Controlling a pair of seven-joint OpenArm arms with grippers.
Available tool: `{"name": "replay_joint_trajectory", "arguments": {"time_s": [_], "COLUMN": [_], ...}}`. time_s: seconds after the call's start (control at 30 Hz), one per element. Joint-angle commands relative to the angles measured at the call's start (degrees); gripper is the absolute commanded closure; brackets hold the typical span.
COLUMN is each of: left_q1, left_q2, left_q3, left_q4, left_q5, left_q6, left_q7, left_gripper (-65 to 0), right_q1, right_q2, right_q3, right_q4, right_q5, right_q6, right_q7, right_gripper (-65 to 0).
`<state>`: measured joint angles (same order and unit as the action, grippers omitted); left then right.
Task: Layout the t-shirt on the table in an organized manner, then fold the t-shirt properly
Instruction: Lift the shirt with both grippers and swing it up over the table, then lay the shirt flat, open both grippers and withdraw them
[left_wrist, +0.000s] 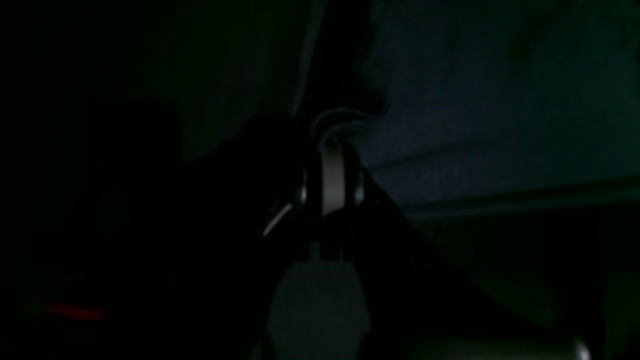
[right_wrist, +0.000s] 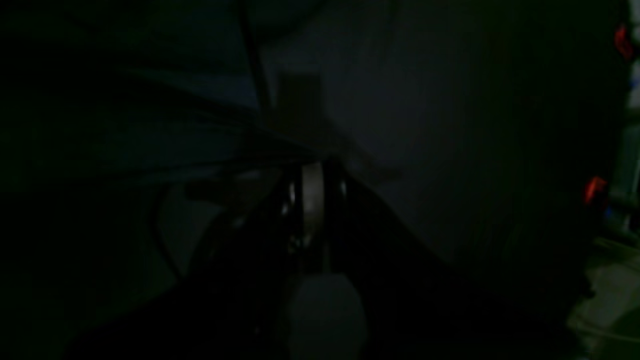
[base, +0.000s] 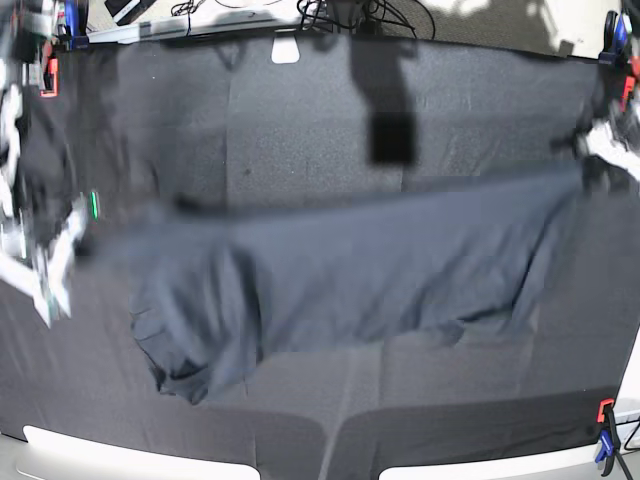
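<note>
The dark navy t-shirt (base: 380, 270) hangs stretched across the middle of the black-clothed table (base: 300, 120), its upper edge pulled taut from side to side and its lower part bunched at the left. My left gripper (base: 588, 165) holds the upper edge at the base view's right end. My right gripper (base: 88, 232) is at the left end, blurred. The wrist views are very dark. In the left one, the gripper (left_wrist: 332, 145) is shut on a fold of bluish t-shirt (left_wrist: 475, 125). In the right one, the gripper (right_wrist: 312, 167) is shut where the t-shirt (right_wrist: 150, 135) bunches.
Red clamps (base: 48, 75) (base: 605, 410) pin the black cloth at the table's corners, and two red clamps show in the right wrist view. A white tag (base: 286, 50) lies near the far edge, with cables beyond it. The pale table edge (base: 120, 462) runs along the front.
</note>
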<state>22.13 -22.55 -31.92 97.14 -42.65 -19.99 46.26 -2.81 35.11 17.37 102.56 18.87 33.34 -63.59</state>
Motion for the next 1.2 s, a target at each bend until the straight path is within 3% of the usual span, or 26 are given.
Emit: {"name": "replay_joint_trajectory", "arguments": {"time_s": [0.0,0.1,0.53,0.97,1.07,1.17], "left_q1": [1.0,3.3,9.7,11.2,11.2,11.2], "left_q2": [-1.0,-0.1,0.2,-0.4,-0.7,-1.7], "left_q3": [-0.7,-0.7,-0.7,-0.7,-0.7,-0.7], "left_q4": [1.0,1.0,1.0,1.0,1.0,1.0], "left_q5": [0.6,0.6,2.2,5.1,5.1,5.1], "left_q6": [-0.5,-1.9,-2.0,-2.8,-3.9,-5.8], "left_q7": [-1.5,-1.2,-1.0,-0.4,-0.2,1.2], "left_gripper": [0.0,0.0,0.0,0.0,-16.7,-27.6], "right_q1": [-0.7,-5.8,-23.6,-28.6,-28.4,-28.4], "right_q2": [1.7,1.7,1.7,1.7,1.8,2.0], "right_q3": [1.9,3.9,6.1,6.3,6.3,6.3], "right_q4": [0.8,0.8,0.8,0.8,0.8,0.8], "right_q5": [-1.9,-1.9,-2.1,-2.1,-2.1,-1.9], "right_q6": [-0.7,-0.7,-0.8,-1.2,-1.2,-1.2], "right_q7": [-0.5,-0.6,1.0,2.5,2.5,2.0], "right_gripper": [0.0,0.0,0.0,0.0,0.0,-15.2]}}
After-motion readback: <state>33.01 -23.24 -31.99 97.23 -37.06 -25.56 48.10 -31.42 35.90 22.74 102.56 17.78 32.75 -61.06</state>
